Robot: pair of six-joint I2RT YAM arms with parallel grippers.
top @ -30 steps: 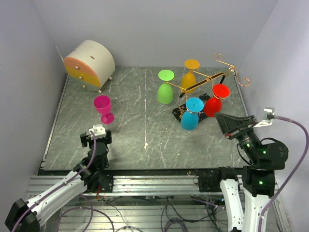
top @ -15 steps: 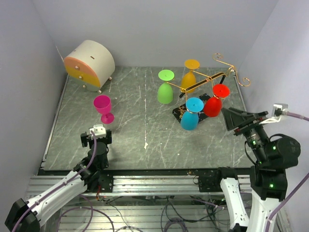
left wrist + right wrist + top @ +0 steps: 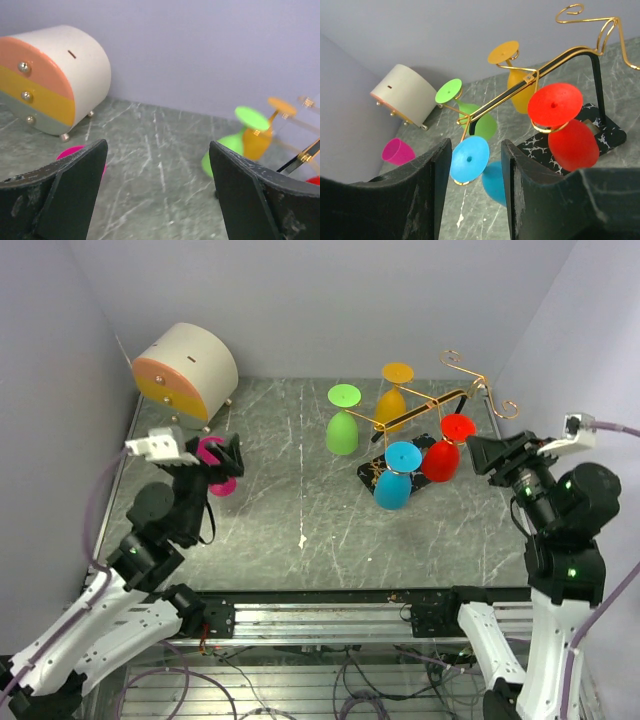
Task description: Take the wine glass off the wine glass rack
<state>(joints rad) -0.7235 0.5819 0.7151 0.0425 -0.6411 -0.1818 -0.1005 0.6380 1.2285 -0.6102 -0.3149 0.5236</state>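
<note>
my left gripper (image 3: pixel 157 150) is spread wide with nothing between the fingers; in the top view it hangs above the table (image 3: pixel 300 500) at left centre, in front of the pink wine glass (image 3: pixel 211 450), which it partly hides; through my left wrist camera only the pink rim peeks out past the left finger; the round white drawer chest (image 3: pixel 185 373) with its orange and yellow front sits in the upper left corner, apart from everything else.

my right gripper (image 3: pixel 476 147) is raised at the right edge of the top view, pointing left at the wine glass rack (image 3: pixel 420 408); its fingers stand apart with a clear gap and grip nothing; they touch no glass.

the rack stands at upper right of the table on its black base (image 3: pixel 607 135), its gold bar slanting up to the right and ending in curled hooks; the red wine glass (image 3: pixel 445 450) hangs foot up from a gold ring, nearest my right fingers; the blue wine glass (image 3: pixel 396 477) hangs the same way just left of and below the red one; the orange wine glass (image 3: pixel 393 395) hangs on the far side of the bar; the green wine glass (image 3: pixel 343 422) is foot up at the left end of the arms, and i cannot tell whether it hangs or rests on the table.
</note>
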